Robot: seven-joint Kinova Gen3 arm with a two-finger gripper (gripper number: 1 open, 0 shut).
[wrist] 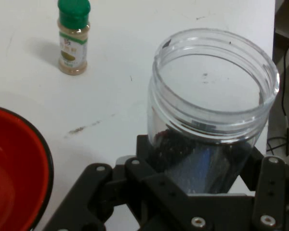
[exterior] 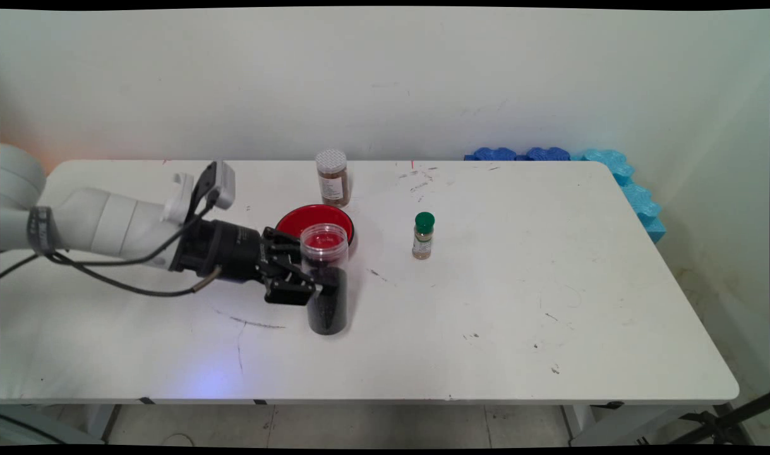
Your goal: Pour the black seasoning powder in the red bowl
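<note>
White table (exterior: 549, 316): gripper (exterior: 318, 278) fingers clamp the open, stiff, slippery-looking jar (exterior: 325, 284) at mid-body, left of the table's middle, beside the red bowl (exterior: 306, 220).

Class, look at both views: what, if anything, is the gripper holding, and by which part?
The gripper is shut on the open clear jar of dark grains, clasping its side about mid-height, below the threaded rim.

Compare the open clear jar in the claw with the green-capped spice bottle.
The clear jar is taller and wider; the green-capped bottle is small. The jar has no lid; the bottle is capped. The jar holds dark contents and sits in the claw; the bottle holds tan powder and stands free. Both stand upright.
</note>
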